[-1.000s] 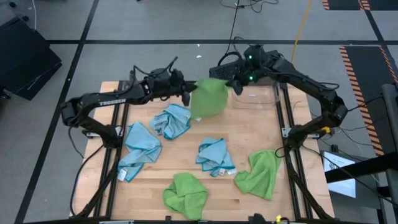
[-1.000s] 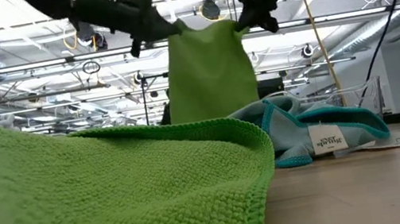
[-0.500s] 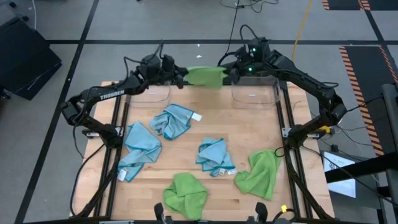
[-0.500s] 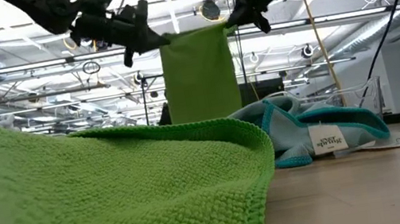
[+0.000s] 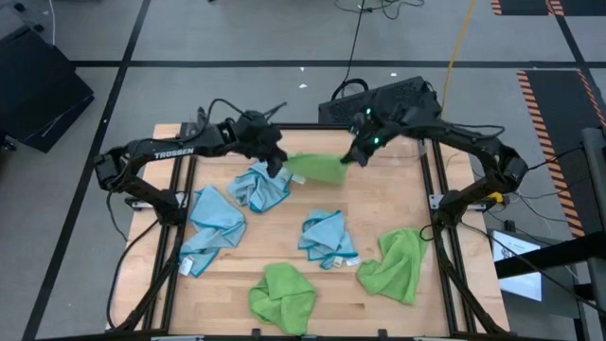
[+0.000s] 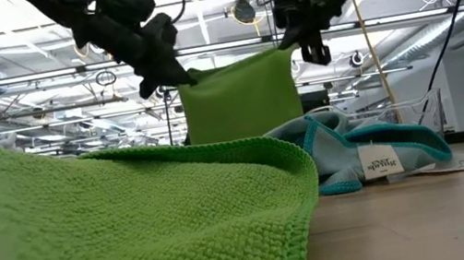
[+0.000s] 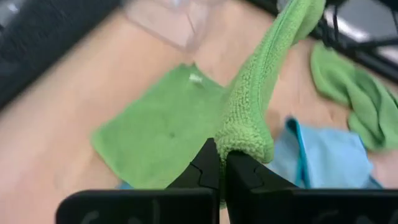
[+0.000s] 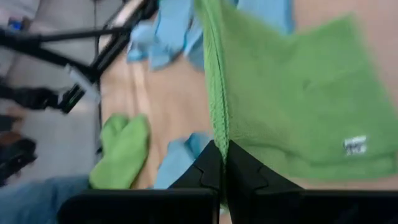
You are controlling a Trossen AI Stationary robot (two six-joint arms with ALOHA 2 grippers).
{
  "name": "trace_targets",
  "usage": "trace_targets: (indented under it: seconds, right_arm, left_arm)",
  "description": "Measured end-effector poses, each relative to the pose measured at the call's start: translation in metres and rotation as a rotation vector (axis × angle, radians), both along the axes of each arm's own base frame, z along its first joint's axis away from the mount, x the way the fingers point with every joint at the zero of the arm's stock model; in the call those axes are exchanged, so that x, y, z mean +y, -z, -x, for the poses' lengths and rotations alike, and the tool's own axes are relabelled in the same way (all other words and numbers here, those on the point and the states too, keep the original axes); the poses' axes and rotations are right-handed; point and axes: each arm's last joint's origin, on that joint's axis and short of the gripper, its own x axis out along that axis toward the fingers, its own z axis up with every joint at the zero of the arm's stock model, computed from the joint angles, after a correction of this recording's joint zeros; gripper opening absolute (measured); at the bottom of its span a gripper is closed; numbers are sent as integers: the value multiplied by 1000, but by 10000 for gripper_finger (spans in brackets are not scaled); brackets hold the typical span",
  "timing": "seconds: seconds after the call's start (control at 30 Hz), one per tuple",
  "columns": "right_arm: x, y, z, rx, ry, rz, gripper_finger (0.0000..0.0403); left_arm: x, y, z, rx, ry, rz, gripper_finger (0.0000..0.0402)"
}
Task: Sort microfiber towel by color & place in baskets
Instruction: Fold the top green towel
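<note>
Left gripper (image 5: 276,163): pinched shut on one corner of green towel (image 5: 315,168).
Right gripper (image 5: 351,156): clamped on the opposite corner.
Green towel: stretched between both, hanging above the table (image 5: 379,204), near the far baskets (image 7: 168,22).

Grey floor (image 5: 237,38), striped hazard tape (image 5: 559,104)

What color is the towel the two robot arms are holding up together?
The towel is bright green. The low view shows it best, hanging between the left gripper and the right gripper.
</note>
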Motion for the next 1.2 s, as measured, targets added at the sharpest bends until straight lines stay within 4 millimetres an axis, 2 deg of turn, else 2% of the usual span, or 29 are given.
trace_targets:
  seconds: [0.2, 0.43, 0.57, 0.67, 0.83, 1.03, 1.2]
  right_arm:
    - [27, 31, -2, 62, -83, -178, 0]
    - [61, 59, -2, 166, -165, -284, 0]
    - [71, 70, 2, 206, -186, -312, 0]
    - [71, 74, 4, 228, -172, -321, 0]
    - [61, 75, 4, 237, -90, -256, 0]
    - [51, 76, -1, 235, 35, -106, 0]
    - [46, 77, -1, 262, 92, 21, 0]
  left_arm:
    - [-30, 8, -9, 77, 102, 49, 3]
    - [-66, 9, -20, 81, 188, 120, 3]
    - [-85, 8, -24, 77, 238, 132, 4]
    - [-93, 8, -27, 72, 238, 112, 3]
    - [-94, 15, -31, 108, 182, 56, 3]
    - [-80, 40, -40, 204, 100, -26, 4]
    - [-65, 43, -40, 220, 22, -112, 5]
